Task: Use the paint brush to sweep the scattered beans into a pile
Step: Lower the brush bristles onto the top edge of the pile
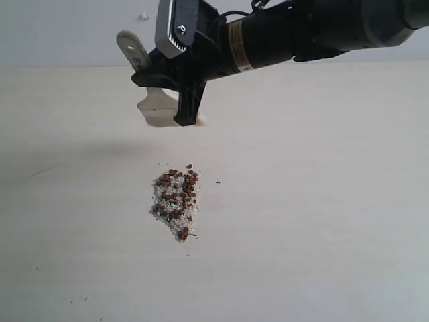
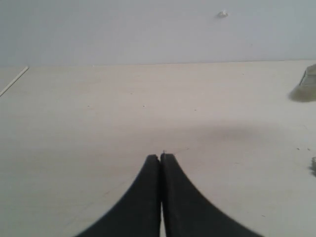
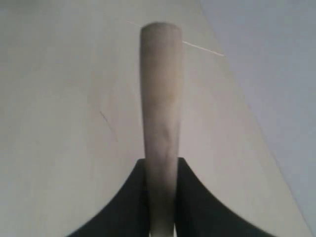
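The beans (image 1: 176, 198), reddish-brown and mixed with whitish grains, lie in one compact pile at the middle of the table. Beyond the pile, my right gripper (image 1: 182, 111) is shut on the paint brush (image 1: 155, 106). Its pale handle (image 1: 132, 48) points up and left, and its bristles hang down, clear of the table. In the right wrist view the handle (image 3: 160, 98) runs out from between the black fingers (image 3: 190, 197) of the right gripper (image 3: 160, 165). My left gripper (image 2: 161, 158) is shut on nothing and high over bare table. The brush (image 2: 306, 81) shows at the left wrist view's right edge.
The pale table (image 1: 322, 201) stretches wide on all sides of the pile. A few stray specks (image 1: 217, 182) lie just right of it. A grey wall (image 1: 67, 30) rises behind the table's far edge.
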Available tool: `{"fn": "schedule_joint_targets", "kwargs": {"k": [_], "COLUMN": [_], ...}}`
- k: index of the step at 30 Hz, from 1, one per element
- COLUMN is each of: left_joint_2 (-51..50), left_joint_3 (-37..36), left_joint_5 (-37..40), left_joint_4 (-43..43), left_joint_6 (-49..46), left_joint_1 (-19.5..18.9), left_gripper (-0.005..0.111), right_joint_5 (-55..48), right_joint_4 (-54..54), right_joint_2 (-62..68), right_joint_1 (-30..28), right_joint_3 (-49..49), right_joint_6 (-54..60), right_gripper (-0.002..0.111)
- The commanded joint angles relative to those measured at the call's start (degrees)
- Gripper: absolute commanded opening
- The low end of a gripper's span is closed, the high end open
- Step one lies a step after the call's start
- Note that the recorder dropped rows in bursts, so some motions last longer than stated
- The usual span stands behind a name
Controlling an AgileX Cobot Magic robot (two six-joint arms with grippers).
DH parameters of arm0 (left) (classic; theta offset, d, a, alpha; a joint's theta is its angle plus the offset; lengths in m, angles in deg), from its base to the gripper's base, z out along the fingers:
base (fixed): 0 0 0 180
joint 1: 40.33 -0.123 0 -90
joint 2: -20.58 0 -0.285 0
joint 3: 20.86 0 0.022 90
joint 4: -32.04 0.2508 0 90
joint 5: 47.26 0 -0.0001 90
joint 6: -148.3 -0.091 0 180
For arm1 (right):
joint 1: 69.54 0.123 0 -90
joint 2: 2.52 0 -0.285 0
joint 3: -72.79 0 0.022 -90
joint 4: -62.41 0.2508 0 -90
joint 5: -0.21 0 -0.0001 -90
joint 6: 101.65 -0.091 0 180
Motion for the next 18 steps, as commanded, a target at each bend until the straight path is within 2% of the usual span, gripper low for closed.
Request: {"fn": "schedule_joint_targets", "kwargs": {"k": [1,5,18], "left_joint_2": [0.23,0.23,0.23], "left_joint_3": [0.00,0.00,0.00], "left_joint_5": [-0.20,-0.20,-0.20], "left_joint_4": [-0.24,-0.24,-0.24], "left_joint_6": [-0.14,-0.14,-0.14], "left_joint_1": [0.12,0.12,0.12], "left_gripper": [0.000,0.000,0.000], "right_joint_5": [4.72,6.78,14.81], "right_joint_4": [0.92,0.92,-6.45], "right_joint_2": [4.04,6.68,6.72], "right_joint_1": [-1.26,-1.26,-1.26], "right_joint_3": [-0.33,-0.33,-0.33], "right_joint_6": [1.00,0.63,-11.51], "right_gripper": [0.000,0.000,0.000]}}
